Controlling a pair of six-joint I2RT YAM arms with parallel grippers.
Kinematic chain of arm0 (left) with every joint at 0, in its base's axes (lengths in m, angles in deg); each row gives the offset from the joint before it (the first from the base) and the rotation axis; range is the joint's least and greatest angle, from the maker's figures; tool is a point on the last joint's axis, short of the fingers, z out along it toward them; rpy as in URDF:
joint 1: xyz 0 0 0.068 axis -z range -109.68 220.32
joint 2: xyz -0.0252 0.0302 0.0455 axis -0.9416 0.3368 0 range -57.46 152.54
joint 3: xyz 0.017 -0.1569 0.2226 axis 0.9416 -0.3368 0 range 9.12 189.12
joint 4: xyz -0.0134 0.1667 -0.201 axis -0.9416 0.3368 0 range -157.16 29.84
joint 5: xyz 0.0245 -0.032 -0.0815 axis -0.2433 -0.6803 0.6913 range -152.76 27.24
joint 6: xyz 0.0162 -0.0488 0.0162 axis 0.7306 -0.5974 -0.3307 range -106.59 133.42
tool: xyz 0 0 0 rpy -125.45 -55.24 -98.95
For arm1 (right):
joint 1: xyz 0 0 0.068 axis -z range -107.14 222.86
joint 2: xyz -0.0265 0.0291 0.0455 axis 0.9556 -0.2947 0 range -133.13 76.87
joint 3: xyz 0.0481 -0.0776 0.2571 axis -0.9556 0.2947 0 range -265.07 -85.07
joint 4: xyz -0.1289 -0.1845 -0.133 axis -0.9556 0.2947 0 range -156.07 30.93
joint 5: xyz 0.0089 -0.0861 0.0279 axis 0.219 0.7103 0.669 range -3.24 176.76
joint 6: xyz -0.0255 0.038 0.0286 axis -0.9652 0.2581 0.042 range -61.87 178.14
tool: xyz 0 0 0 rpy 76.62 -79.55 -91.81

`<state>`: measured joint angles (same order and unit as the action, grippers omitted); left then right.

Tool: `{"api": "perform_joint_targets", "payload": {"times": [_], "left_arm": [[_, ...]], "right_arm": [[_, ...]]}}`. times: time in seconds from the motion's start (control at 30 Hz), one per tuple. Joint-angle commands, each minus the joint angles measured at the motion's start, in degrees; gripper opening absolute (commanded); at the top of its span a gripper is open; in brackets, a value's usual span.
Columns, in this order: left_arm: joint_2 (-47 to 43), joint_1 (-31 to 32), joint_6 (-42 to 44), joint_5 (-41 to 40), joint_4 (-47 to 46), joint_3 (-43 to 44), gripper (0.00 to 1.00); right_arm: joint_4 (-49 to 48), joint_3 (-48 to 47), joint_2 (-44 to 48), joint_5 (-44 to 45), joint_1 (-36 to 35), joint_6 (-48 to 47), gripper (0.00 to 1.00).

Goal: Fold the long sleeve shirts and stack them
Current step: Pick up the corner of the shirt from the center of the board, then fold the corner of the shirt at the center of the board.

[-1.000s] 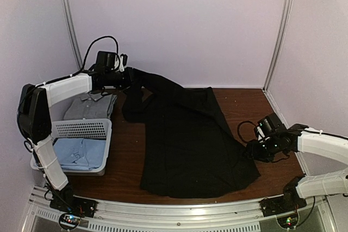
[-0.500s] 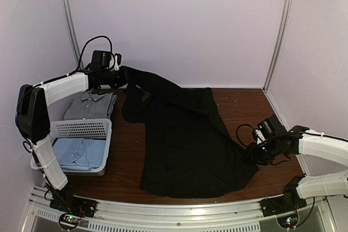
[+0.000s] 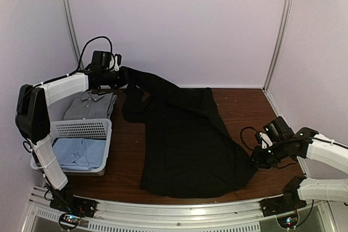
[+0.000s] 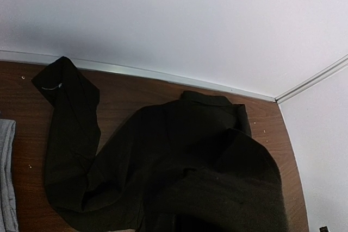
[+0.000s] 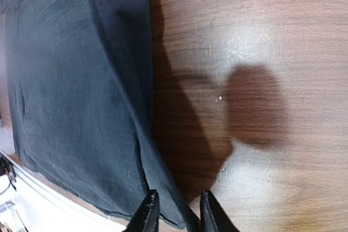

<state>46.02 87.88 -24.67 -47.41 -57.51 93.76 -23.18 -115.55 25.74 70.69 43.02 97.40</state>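
Note:
A large black long sleeve shirt (image 3: 185,145) lies spread over the brown table (image 3: 244,104). My left gripper (image 3: 126,77) holds the shirt's far left part lifted off the table, shut on the cloth. In the left wrist view the black shirt (image 4: 163,156) drapes over my fingers and hides them. My right gripper (image 3: 254,158) is low at the shirt's near right edge. In the right wrist view its fingertips (image 5: 148,210) stand a little apart astride the shirt's hem (image 5: 163,188), and the gripper (image 5: 176,202) shows a gap.
A white lattice basket (image 3: 81,129) at the left holds a folded light blue shirt (image 3: 81,153). A folded grey shirt (image 3: 89,106) lies just behind it; its edge shows as grey cloth (image 4: 4,177) in the left wrist view. Walls enclose the table at the back and sides.
My right gripper has shifted slightly toward the near right along the shirt's edge and its fingers have drawn closer. The left gripper stayed about where it was, still holding the cloth up.

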Motion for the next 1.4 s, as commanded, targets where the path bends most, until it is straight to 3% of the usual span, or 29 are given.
{"api": "perform_joint_targets", "payload": {"times": [0.0, 0.17, 0.63, 0.83, 1.17, 1.37], "left_arm": [[-2.0, -0.6, 0.0, 0.4, -1.6, -0.9, 0.00], [-2.5, -0.6, 0.3, 0.5, -1.7, -0.6, 0.00], [-5.6, -2.7, 5.2, -6.3, 2.8, 1.9, 0.00], [-5.6, -3.2, 6.2, -6.5, 4.0, 2.6, 0.00], [-4.8, -3.2, 6.9, -6.5, 4.6, 3.9, 0.00], [-4.0, -3.2, 8.1, -4.8, 6.0, 6.8, 0.00]], "right_arm": [[2.3, -0.3, 1.1, -1.6, -0.5, -0.1, 0.20], [1.5, -2.0, -0.2, -3.1, -1.3, -0.3, 0.00], [-14.0, -8.9, -14.1, -8.1, -14.3, 1.1, 0.00], [-20.9, -9.5, -20.2, -10.2, -15.5, 1.0, 0.00], [-24.3, -10.2, -28.3, -12.2, -16.4, -0.9, 0.00], [-24.6, -8.8, -28.6, -14.4, -16.4, -1.4, 0.00]]}}
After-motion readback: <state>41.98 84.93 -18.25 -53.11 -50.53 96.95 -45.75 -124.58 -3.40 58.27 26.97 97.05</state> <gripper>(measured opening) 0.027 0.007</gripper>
